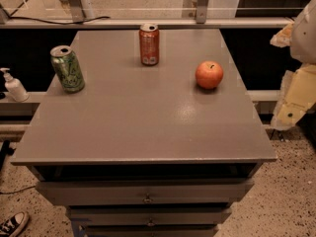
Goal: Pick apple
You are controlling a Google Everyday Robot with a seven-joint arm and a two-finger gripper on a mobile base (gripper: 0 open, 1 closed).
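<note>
The apple (209, 74) is round and orange-red with a small dark stem dimple. It sits on the right part of the grey table top (148, 117), towards the back. My gripper (294, 98) shows as white and pale yellow parts at the right edge of the camera view. It hangs beyond the table's right edge, well to the right of the apple and apart from it. It holds nothing that I can see.
An orange-red soda can (149, 44) stands upright at the back centre. A green can (67, 68) stands at the back left. A white pump bottle (14, 86) sits on a ledge left of the table. Drawers (147, 198) are below the front edge.
</note>
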